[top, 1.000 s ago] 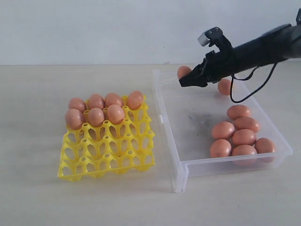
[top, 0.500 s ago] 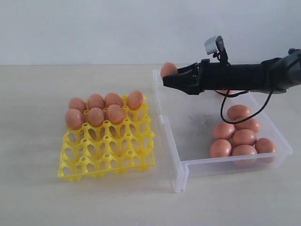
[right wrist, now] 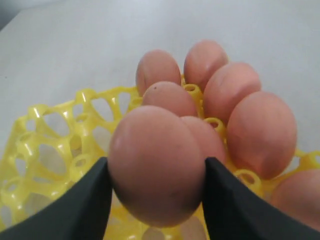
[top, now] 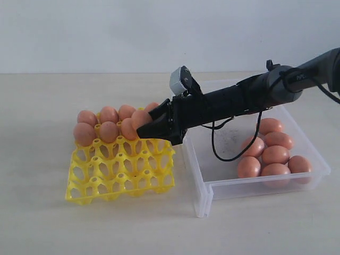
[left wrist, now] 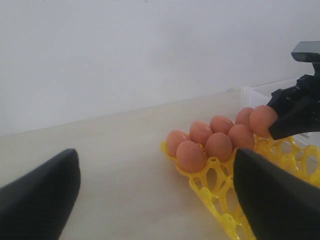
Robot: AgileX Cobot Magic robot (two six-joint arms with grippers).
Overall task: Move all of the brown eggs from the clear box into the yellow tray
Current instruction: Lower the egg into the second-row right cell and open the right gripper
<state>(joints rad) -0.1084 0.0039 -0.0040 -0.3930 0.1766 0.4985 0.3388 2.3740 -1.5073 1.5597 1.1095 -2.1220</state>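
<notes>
Swung across from the clear box (top: pixel 205 194), the right hand (right wrist: pixel 156 200) hangs over the yellow tray's (top: pixel 120 178) far right corner, clamped on one brown egg (top: pixel 142 118) beside seven seated eggs (top: pixel 108 131). Perhaps seven loose eggs (top: pixel 276 154) lie in the box. The left hand (left wrist: pixel 157 195) gapes wide, empty.

Beige tabletop (top: pixel 42 223); plain white wall (top: pixel 106 32) behind.
</notes>
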